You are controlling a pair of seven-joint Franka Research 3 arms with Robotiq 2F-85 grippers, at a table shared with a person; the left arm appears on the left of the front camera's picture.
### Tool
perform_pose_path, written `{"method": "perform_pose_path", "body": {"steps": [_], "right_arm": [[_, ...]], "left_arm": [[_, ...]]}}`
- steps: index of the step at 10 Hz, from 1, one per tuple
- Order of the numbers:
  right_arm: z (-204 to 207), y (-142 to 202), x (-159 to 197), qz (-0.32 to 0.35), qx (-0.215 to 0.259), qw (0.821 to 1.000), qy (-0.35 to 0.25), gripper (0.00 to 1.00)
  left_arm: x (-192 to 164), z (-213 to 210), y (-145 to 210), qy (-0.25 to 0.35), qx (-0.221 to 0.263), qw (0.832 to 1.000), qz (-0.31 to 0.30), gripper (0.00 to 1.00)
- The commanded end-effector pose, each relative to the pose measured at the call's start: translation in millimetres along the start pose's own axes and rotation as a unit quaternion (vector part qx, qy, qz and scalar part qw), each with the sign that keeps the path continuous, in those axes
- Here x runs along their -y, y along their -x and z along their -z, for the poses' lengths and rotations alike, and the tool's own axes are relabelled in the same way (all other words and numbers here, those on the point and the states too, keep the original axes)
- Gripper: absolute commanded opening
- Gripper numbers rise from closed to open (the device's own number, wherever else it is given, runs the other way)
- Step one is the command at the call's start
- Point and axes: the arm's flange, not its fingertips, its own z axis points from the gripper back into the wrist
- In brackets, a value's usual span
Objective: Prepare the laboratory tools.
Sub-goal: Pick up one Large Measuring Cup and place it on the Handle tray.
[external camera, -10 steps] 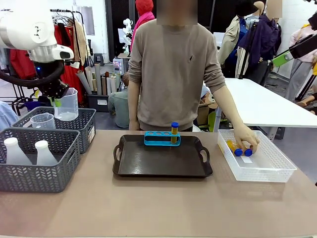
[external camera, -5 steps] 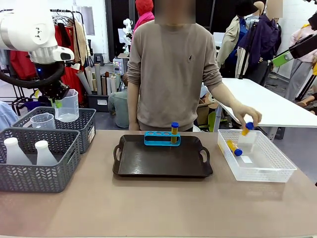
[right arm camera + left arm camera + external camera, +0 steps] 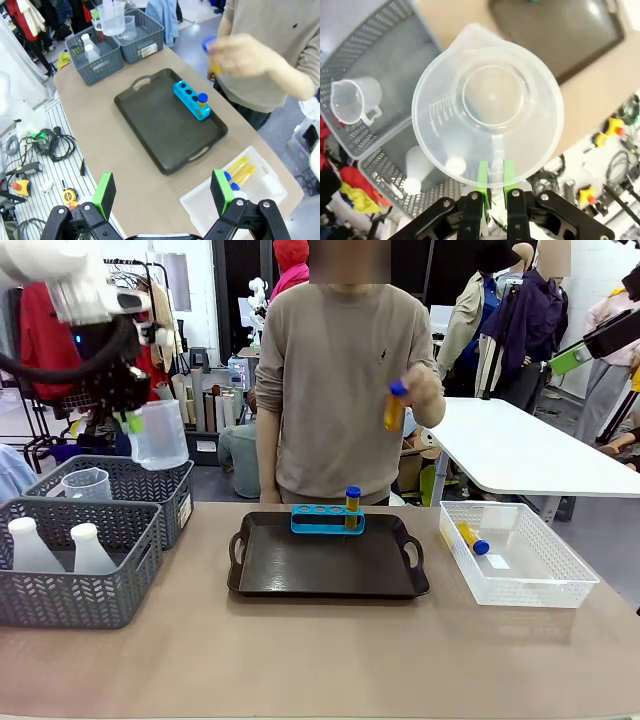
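Left of the black tray (image 3: 320, 565), held high, the left gripper (image 3: 494, 172) pinches the thin handle of a clear, round plastic beaker (image 3: 487, 100), mouth up. The right gripper (image 3: 164, 192) gapes wide. Above the tray, a hand (image 3: 425, 390) holds an orange blue-capped tube (image 3: 394, 408), probably near-upright.

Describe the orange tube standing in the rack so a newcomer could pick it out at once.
On the black tray mid-table, a blue rack sits at the far edge. The orange tube stands upright in the hole at the robot's right end. Unlike the raised tube in the person's hand and the loose tubes in the clear basket, it is racked.
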Motion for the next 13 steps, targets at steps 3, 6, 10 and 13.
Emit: {"method": "perform_pose_path", "body": {"steps": [3,6,10,13], "right_arm": [[0,-2,0,-0.006,0.011,1.000,-0.006,1.00],[0,-2,0,-0.006,0.011,1.000,-0.006,1.00],[0,-2,0,-0.006,0.011,1.000,-0.006,1.00],[0,-2,0,-0.006,0.011,1.000,-0.006,1.00]], "left_arm": [[60,-77,5,0.053,0.005,0.988,0.145,0.00],[107,-140,3,0.071,0.011,0.963,0.260,0.00],[144,-188,-6,0.071,-0.008,0.935,0.347,0.00],[144,-183,0,0.031,0.006,0.935,0.352,0.00]]}}
